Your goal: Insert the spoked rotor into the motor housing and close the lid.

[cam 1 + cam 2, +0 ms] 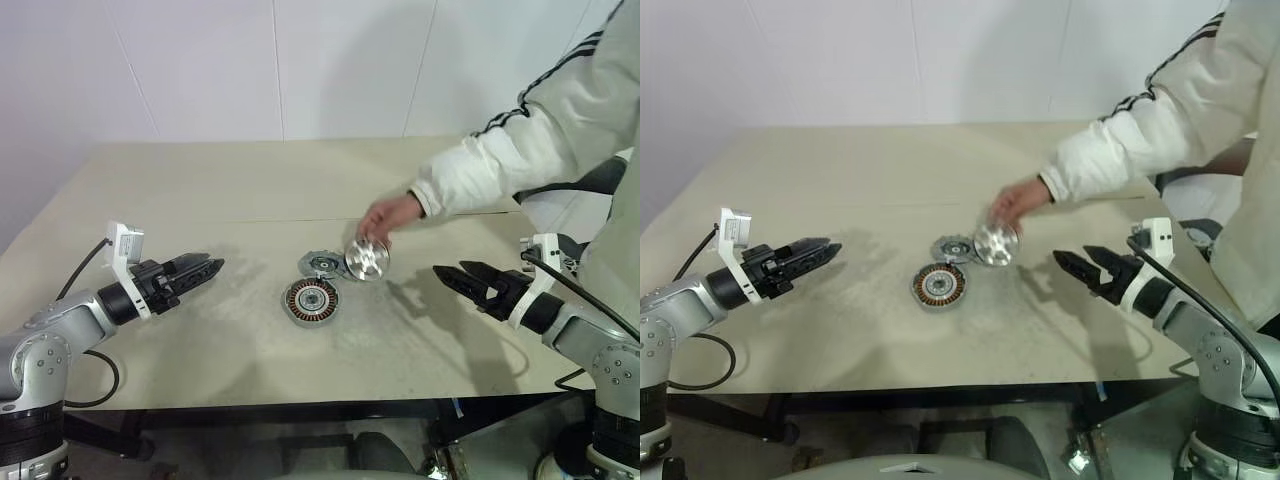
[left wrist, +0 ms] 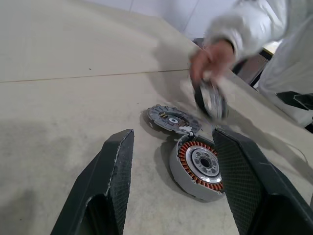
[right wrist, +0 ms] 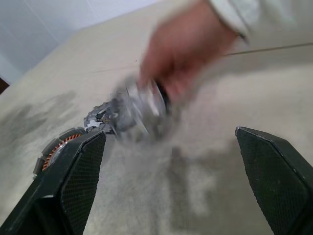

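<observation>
From the head views, a person's hand [image 1: 388,215] reaches in from about two o'clock and holds a shiny round metal part [image 1: 367,259] tilted on edge, just above the desk [image 1: 200,190]. I judge this to be the spoked rotor, lifted for resetting or arranging, though motion blur leaves that unsure. The motor housing [image 1: 311,299] lies flat at the centre with its copper windings up, ready to receive a part. At its one o'clock, just beside it, lies the lid, flat and not yet closed. The left tool [image 1: 205,268] waits at nine o'clock and the right tool [image 1: 452,277] at three o'clock, both well apart from the parts, probably keeping clear of the hand.

In the left wrist view, the left tool's fingers [image 2: 115,166] stand spread and empty, framing the housing and lid.

In the right wrist view, the right tool's fingers [image 3: 83,171] are spread wide and empty, with the hand and blurred metal part between them.

Count: one housing, one rotor, one lid, one hand, two tools.
</observation>
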